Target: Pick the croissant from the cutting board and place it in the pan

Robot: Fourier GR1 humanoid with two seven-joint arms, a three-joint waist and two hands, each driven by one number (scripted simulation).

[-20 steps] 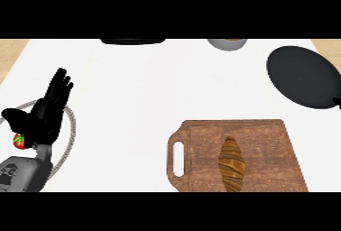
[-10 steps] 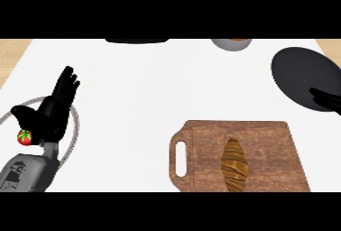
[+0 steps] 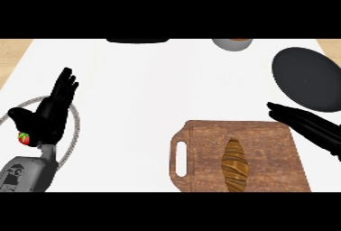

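Head view: the croissant [image 3: 234, 165] lies on the cutting board [image 3: 266, 135], its long axis running away from the robot. The right hand [image 3: 307, 125], fingers straight and apart from anything, sits over the board's far right corner; the croissant lies to its left and nearer the robot. The pan [image 3: 307, 79] lies just beyond this hand. The left hand [image 3: 47, 115] rests open, well apart, with a small tomato at its palm. The right is clearly nearer.
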